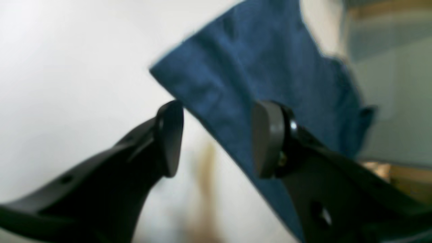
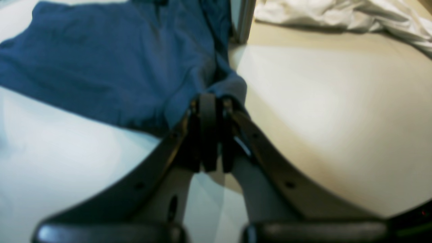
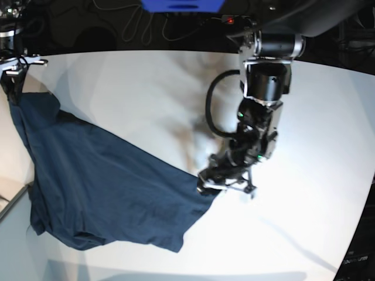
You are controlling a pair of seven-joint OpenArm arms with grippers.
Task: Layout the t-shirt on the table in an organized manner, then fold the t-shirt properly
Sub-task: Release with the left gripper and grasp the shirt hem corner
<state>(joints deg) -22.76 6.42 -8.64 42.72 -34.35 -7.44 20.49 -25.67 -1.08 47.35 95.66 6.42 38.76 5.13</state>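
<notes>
The dark navy t-shirt (image 3: 99, 187) lies loosely spread over the left part of the white table (image 3: 146, 88), wrinkled and slanted. Its right corner ends just beside my left gripper (image 3: 225, 184). In the left wrist view that gripper (image 1: 217, 138) is open, and the t-shirt's (image 1: 263, 67) straight edge runs across the gap below the fingers without being pinched. My right gripper (image 3: 13, 67) is at the table's far left edge, holding up the shirt's other end. In the right wrist view it (image 2: 211, 101) is shut on a bunched fold of the t-shirt (image 2: 101, 60).
A crumpled white cloth (image 2: 337, 13) lies on the beige floor (image 2: 320, 101) beyond the table's curved edge, next to a metal post (image 2: 244, 20). A pale grey box corner (image 3: 12, 158) sits at the left. Cables and a blue object (image 3: 181, 4) are behind the table.
</notes>
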